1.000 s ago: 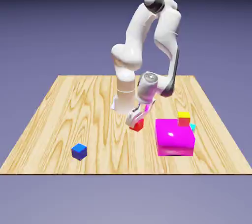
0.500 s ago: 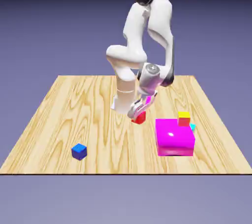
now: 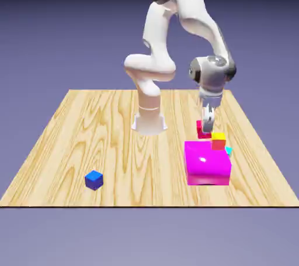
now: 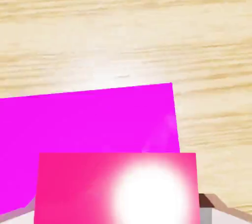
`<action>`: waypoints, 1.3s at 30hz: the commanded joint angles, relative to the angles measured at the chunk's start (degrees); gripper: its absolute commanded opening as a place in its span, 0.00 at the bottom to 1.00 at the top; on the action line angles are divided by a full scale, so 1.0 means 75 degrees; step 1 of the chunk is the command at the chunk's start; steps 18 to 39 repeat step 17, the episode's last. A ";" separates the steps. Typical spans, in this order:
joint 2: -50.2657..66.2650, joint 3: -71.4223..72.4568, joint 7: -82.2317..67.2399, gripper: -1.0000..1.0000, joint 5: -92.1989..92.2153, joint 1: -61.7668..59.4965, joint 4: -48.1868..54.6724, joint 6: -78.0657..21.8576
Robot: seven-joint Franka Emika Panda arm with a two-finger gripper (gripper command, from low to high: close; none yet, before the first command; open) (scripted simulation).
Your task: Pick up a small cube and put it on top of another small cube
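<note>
My gripper (image 3: 207,123) hangs over the table's right side, shut on the small red cube (image 3: 202,131), which rides clear of the wood just behind the big magenta block (image 3: 207,162). In the hand view the red cube (image 4: 118,188) fills the bottom between the fingers with a bright glare on it. Only a corner of the right fingertip (image 4: 214,209) shows. Beyond it lies the magenta block (image 4: 88,119). A small blue cube (image 3: 93,179) rests near the front left of the table.
A yellow cube (image 3: 218,137) sits on the back right corner of the magenta block, with a cyan piece (image 3: 229,151) beside it. The robot's base (image 3: 149,121) stands mid-table at the back. The wooden table (image 3: 87,136) goes on to the right of the block.
The gripper has closed on the red cube, lifted it off the table and swung it to the exterior view's right, up to the back of the magenta block.
</note>
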 commanded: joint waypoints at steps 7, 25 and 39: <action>0.0265 0.0756 0.0485 0.00 -0.1130 -0.0229 0.0638 -0.0256; 0.0507 0.1231 0.0645 1.00 -0.1297 -0.0669 0.0466 0.0150; 0.0507 0.1231 0.0645 1.00 -0.1297 -0.0669 0.0466 0.0150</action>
